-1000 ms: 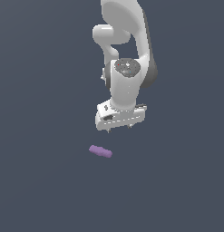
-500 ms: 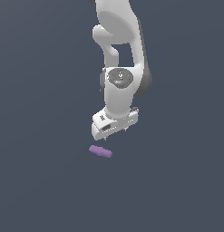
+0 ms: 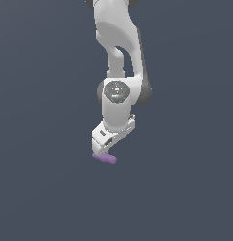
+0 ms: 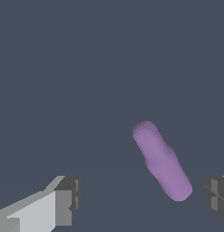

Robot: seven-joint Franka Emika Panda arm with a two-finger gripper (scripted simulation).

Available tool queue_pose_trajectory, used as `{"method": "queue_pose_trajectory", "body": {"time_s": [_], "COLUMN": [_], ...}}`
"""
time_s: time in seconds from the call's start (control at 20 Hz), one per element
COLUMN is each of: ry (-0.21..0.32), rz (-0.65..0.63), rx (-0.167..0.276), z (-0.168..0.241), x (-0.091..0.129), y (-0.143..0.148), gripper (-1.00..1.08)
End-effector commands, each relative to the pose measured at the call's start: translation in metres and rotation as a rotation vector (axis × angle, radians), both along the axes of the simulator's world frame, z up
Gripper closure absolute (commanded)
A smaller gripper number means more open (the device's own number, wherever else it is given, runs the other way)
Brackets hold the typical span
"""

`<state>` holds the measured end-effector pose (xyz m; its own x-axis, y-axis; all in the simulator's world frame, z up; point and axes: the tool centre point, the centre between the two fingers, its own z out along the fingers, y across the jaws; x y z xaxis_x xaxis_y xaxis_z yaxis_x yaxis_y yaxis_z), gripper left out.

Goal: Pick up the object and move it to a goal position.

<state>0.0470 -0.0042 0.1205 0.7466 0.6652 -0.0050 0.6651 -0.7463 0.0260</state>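
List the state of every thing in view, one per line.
Gripper: open, fingers either side of the rod, not touching it.
Purple rod: lying flat on the surface, not gripped, sitting nearer one finger.
Arm: lowered over the rod.

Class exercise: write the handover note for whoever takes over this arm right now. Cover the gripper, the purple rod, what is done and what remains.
Gripper: open, jaws spread wide, low over the purple rod, nothing held. In the wrist view the rod lies between the two fingertips, nearer one than the other, touching neither.
Rod: lying flat on the grey floor, angled across the jaw gap.
Done: approach over the rod.
Left: finish lowering, close on the rod, lift, carry to the goal. No goal marker shows in either view.
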Motion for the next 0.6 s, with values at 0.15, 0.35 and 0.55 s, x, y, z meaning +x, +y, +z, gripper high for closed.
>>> {"method": "queue_pose_trajectory", "body": {"time_s": [0.15,0.35,0.55], "ry": [0.007,0.011,0.015], "rz": [0.133,0.227,0.321], "rx": [0.002,0.005,0.008], "z": [-0.012,-0.021,-0.03], "x": [0.007,0.011,0.015], "y": [-0.012,-0.021,-0.029], "gripper": [-0.92,-0.92,-0.92]}}
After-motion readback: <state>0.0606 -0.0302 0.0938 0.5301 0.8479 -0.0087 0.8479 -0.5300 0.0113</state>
